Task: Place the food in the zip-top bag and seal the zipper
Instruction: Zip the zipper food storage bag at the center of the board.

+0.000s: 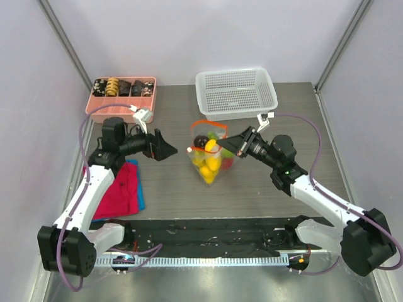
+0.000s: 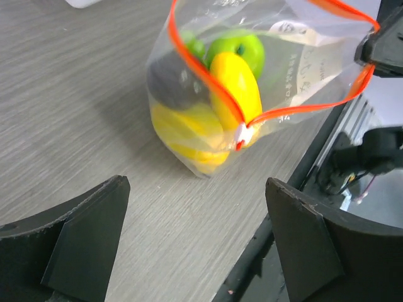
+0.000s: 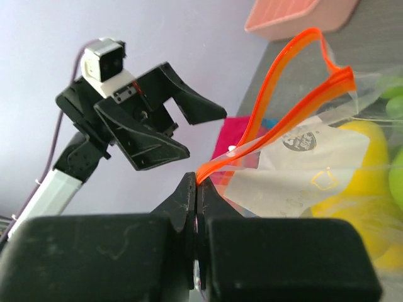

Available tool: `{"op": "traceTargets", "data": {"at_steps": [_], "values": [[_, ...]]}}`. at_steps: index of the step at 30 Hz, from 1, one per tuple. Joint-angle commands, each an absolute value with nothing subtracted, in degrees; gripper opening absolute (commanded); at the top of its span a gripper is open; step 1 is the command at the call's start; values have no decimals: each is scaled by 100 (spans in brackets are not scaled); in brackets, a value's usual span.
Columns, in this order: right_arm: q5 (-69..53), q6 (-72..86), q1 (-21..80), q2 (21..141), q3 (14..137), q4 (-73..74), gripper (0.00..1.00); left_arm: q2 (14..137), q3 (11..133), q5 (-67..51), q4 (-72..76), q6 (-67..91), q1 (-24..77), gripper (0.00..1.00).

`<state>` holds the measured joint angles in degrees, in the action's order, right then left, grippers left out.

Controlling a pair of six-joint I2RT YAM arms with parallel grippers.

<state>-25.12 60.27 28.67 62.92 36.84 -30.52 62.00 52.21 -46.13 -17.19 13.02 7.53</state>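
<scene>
Ahead of the left claw (image 2: 195,189), the crinkly clear plastic bag (image 2: 302,63) runs off the upper edge; the dark round fruit (image 2: 170,82) inside is smeared by film. The orange-red zipper strip (image 3: 267,91) vanishes between the right claw's (image 3: 196,185) pressed fingers; beyond, a yellow fruit (image 3: 371,157) is blurred.

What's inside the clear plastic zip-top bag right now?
A glossy green apple, at least three yellow lemons and a dark round plum show through. Anything behind them is hidden.

the white label (image 3: 310,154) on the zip-top bag (image 2: 208,107) has a round mark and tiny print, too blurry to read.
</scene>
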Motion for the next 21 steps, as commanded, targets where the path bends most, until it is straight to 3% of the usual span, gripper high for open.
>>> {"op": "traceTargets", "data": {"at_steps": [1, 8, 14, 21], "values": [[-2663, 5713, 2883, 5968, 2947, -3410, 1, 6012, 4678, -4422, -573, 581, 1255, 93], [-2672, 5485, 2848, 5652, 2602, -3235, 1, 5625, 3762, -3385, 139, 26, 2636, 91], [-2795, 5274, 2848, 5476, 2514, -3015, 1, 5958, 3805, -3129, 386, 26, 2716, 89], [-2909, 5142, 2848, 5458, 2443, -2988, 1, 6766, 4209, -3743, 457, -492, 2725, 86]]}}
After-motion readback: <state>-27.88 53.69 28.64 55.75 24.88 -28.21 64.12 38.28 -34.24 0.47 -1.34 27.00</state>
